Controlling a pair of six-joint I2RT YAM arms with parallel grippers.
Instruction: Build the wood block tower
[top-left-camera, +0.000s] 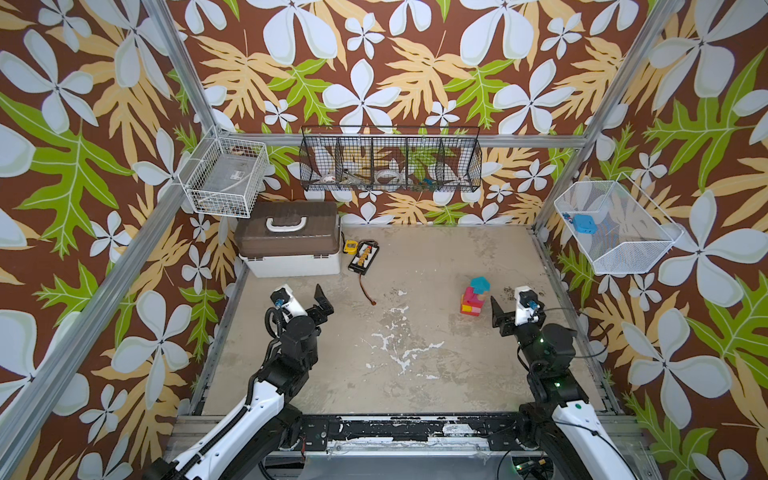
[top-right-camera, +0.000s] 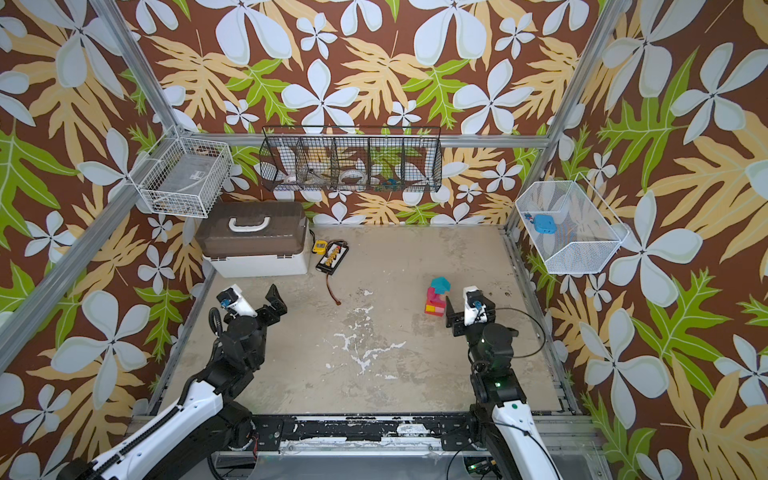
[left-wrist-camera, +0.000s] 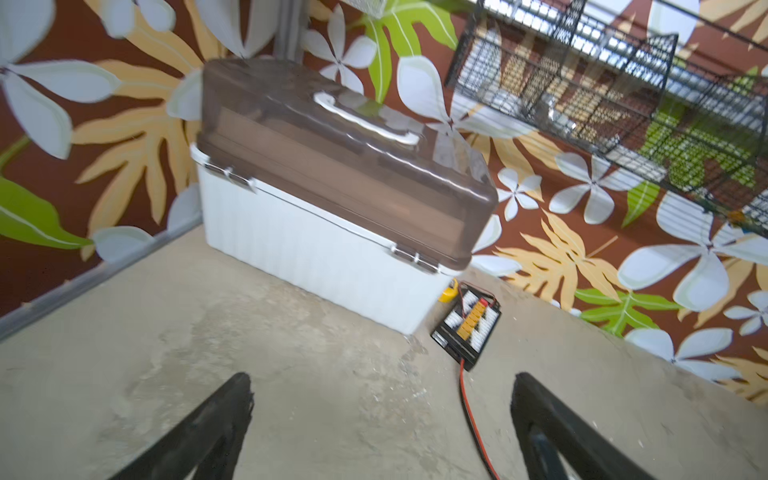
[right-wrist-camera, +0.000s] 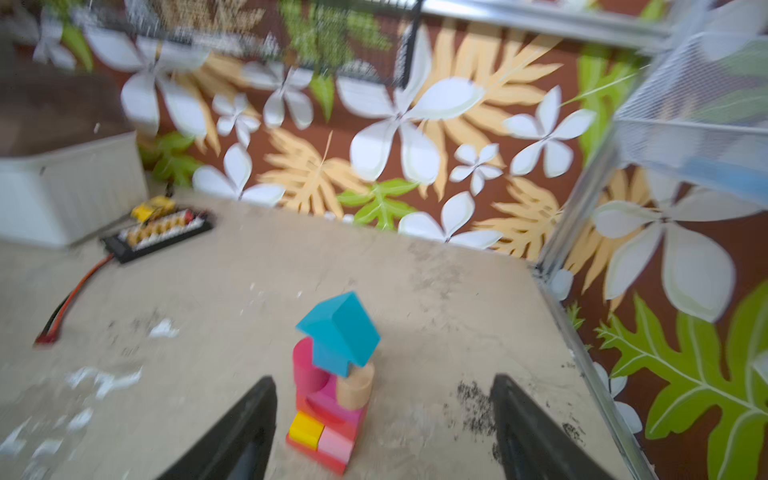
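The tower (top-left-camera: 473, 297) (top-right-camera: 437, 297) stands free on the right of the table. Its wood blocks are a red base, yellow and pink cubes, magenta and pink pieces and a tan cylinder (right-wrist-camera: 354, 386), with a teal house-shaped tip (right-wrist-camera: 338, 332). My right gripper (top-left-camera: 508, 305) (right-wrist-camera: 382, 380) is open just in front of the tower and slightly to its right, touching nothing. In the right wrist view the tower (right-wrist-camera: 328, 419) rises just ahead of the fingers, closer to one of them. My left gripper (top-left-camera: 324, 300) (left-wrist-camera: 382, 378) is open and empty over bare table on the left.
A white toolbox with a brown lid (top-left-camera: 291, 245) sits at the back left. Beside it lie a black connector board (top-left-camera: 363, 257) with a red wire and a yellow tape measure (top-left-camera: 350, 246). Wire baskets hang on the walls; the right one (top-left-camera: 631, 253) holds a blue case (top-left-camera: 584, 222).
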